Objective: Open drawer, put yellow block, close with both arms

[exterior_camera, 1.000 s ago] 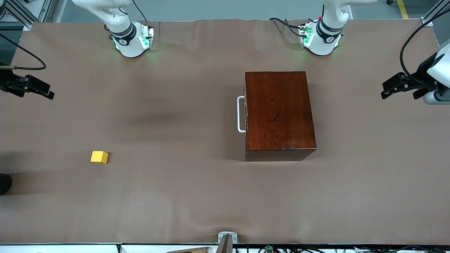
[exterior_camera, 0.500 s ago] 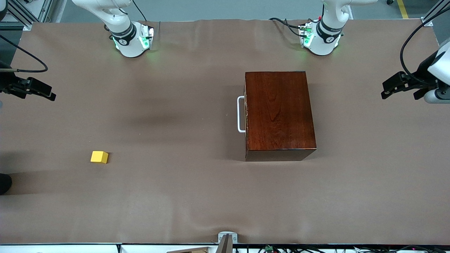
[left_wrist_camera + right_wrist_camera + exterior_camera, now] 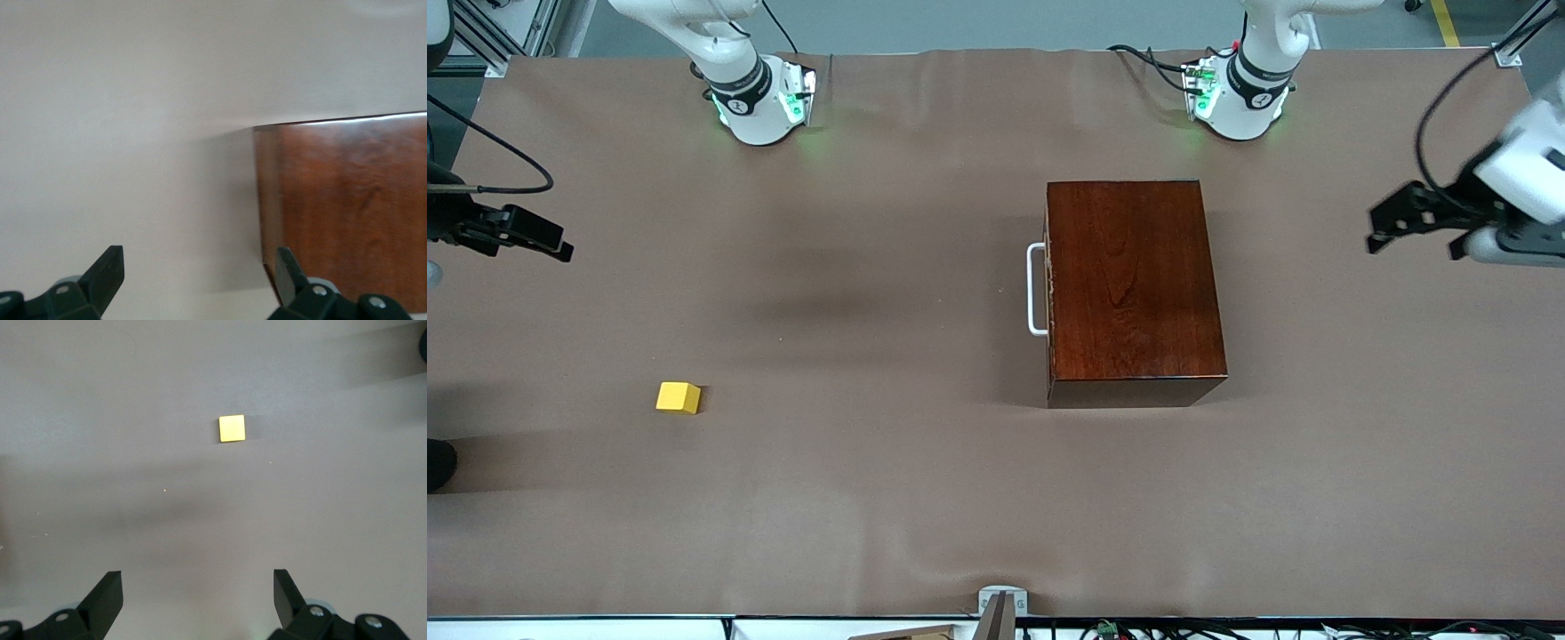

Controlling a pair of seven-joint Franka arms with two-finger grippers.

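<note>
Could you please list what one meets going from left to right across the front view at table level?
right gripper → yellow block → white handle → wooden box → left gripper

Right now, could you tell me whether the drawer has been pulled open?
No, the drawer sits shut, its white handle close against the wooden box.

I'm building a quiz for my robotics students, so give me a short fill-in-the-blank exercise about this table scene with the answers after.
1. The drawer of the wooden box is fully ____.
2. The yellow block lies toward the ____ arm's end of the table.
3. The left gripper and the right gripper both have their fingers ____.

Answers: shut; right; open
</note>
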